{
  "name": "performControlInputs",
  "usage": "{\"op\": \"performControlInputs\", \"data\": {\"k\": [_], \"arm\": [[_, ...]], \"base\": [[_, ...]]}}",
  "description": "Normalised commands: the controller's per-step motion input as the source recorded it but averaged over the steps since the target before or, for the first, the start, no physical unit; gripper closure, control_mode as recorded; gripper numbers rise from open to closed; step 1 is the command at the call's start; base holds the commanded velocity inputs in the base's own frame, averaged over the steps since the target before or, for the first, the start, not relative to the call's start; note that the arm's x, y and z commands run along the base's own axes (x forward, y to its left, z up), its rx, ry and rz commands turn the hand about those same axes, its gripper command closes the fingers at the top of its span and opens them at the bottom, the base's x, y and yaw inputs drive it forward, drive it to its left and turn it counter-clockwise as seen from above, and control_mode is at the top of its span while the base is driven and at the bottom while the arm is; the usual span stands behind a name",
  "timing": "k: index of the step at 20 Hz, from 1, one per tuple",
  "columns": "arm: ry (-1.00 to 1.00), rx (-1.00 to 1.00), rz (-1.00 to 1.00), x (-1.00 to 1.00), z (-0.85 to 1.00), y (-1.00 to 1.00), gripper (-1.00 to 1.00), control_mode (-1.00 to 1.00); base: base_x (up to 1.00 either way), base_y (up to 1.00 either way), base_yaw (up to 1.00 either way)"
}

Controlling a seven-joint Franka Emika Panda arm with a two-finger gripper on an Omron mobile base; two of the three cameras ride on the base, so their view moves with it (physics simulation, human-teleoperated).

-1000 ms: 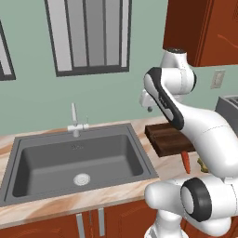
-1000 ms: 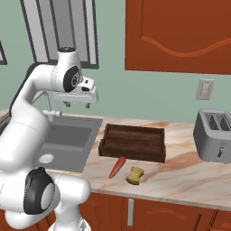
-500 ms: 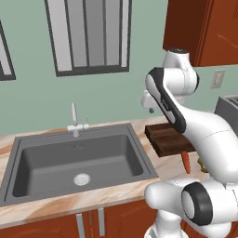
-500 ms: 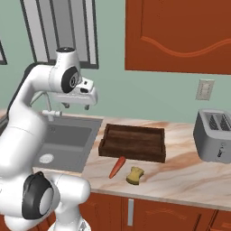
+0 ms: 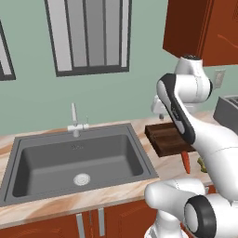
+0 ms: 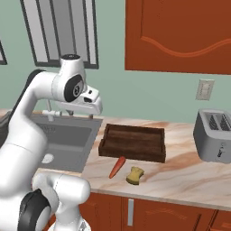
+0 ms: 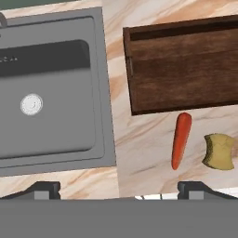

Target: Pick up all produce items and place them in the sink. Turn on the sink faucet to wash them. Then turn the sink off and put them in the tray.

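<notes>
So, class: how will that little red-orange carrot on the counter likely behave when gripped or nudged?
The carrot looks stiff and light. Round and tapered, it may roll in a curve if nudged. Lying flat beside the tray, it probably needs a grip across its width.

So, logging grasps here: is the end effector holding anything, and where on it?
Nothing is held. The end effector is open above the counter; the carrot lies untouched.
</notes>
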Motion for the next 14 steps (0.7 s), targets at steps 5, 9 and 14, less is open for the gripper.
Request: {"op": "performControlInputs", "data": {"k": [5,9,14], "arm": [[0.09,0.0,-0.13,-0.25,-0.28,-0.23,-1.0,-1.0],[0.07,0.0,-0.1,-0.18,-0.28,-0.26,-1.0,-1.0],[0.07,0.0,-0.06,-0.11,-0.26,-0.35,-1.0,-1.0]], "base": [[0.0,0.0,0.0],[0.0,0.0,0.0],[0.0,0.0,0.0]]}}
